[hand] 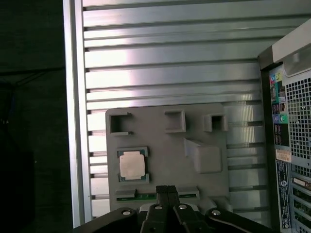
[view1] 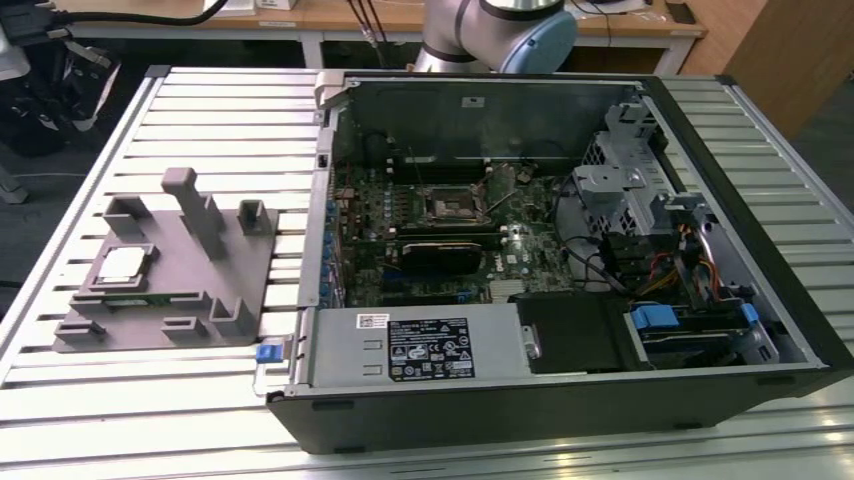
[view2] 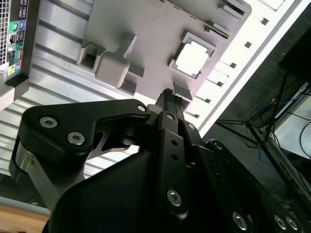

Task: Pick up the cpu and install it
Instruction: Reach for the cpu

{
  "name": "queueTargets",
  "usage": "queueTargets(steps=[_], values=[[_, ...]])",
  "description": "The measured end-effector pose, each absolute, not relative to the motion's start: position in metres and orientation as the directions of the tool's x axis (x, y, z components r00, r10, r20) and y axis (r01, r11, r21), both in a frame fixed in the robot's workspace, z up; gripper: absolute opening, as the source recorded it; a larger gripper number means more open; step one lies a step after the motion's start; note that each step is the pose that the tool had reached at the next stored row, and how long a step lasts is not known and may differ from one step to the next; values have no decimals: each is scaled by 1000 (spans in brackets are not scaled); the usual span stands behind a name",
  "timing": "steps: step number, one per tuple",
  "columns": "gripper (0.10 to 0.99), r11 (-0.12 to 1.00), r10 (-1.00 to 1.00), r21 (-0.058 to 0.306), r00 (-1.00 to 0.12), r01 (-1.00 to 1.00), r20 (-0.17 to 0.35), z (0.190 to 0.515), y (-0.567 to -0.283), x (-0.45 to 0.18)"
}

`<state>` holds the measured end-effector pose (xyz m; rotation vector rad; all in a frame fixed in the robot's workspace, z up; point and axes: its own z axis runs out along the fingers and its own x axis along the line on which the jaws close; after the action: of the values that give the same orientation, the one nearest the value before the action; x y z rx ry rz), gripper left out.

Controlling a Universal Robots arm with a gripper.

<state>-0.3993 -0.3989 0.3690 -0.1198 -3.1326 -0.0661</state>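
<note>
Ribbed metal surface [view1: 200, 110]; beyond it in the exterior view stand wooden desks [view1: 334, 14]; beside it, dark floor [hand: 29, 145].

In the exterior view we see a part of the arm [view1: 501, 30] at the far edge of the scene, a grey joint with a pale blue cap, a little to the exterior view's right of the middle. In both wrist views we look along the gripper [view2: 169, 93] [hand: 167, 188]: its two black fingers [view2: 171, 131] are pressed together, tip against tip, with nothing between them. Its black linkage [view2: 82, 131] spreads out on both sides.
</note>
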Motion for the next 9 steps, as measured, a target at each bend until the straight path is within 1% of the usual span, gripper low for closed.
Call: queueTargets(steps=[9], values=[[122,996,76,42,-997,76,8,368,-399,-413]])
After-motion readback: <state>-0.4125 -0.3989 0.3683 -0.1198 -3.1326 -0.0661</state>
